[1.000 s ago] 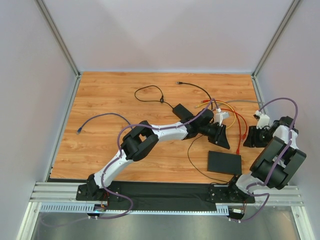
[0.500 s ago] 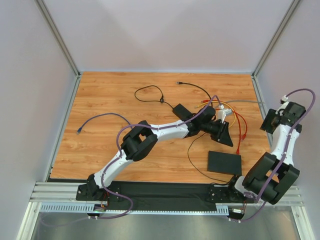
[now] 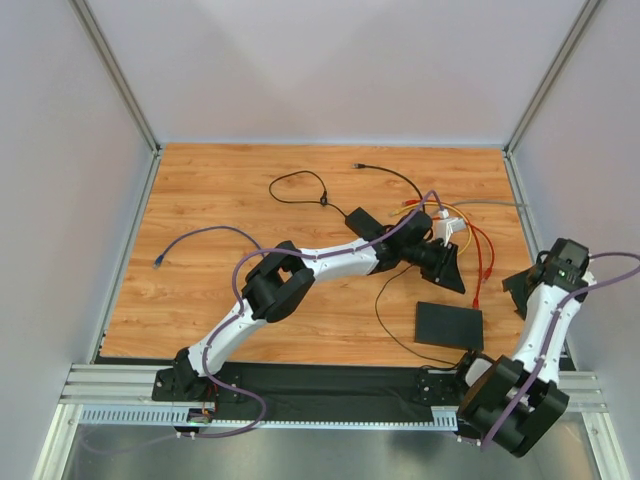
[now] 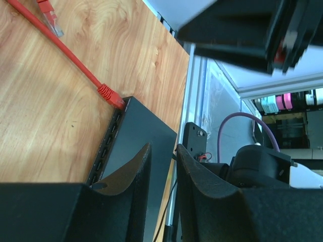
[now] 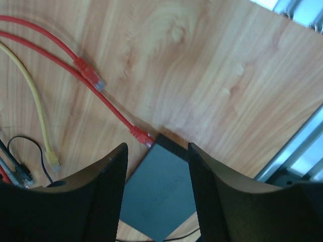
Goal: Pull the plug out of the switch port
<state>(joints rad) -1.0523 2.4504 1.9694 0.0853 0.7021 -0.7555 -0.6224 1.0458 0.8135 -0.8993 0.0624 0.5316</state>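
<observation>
The switch is a thin black box. It lies flat on the wooden counter, near the front edge on the right side, close to the right arm's base. A red plug sits in the switch at one corner. Its red cable runs away across the wood.

The left gripper hangs over the counter just behind the switch. Its two fingers are a little bit apart, with a thin gap between them. Nothing is in the gap. Its camera looks along the side of the switch with the row of ports. The red plug is at the far end of that row.

The right gripper is by the right edge of the counter, to the right of the switch. Its fingers are wide apart and hold nothing. In its camera the corner of the switch and the red plug show down between the fingers, and the fingers do not touch them.

A loose red plug lies on the wood beside the red cable. A yellow cable lies near it, and its end is loose too. Behind the left gripper there is a bunch of cables and a small black brick.
</observation>
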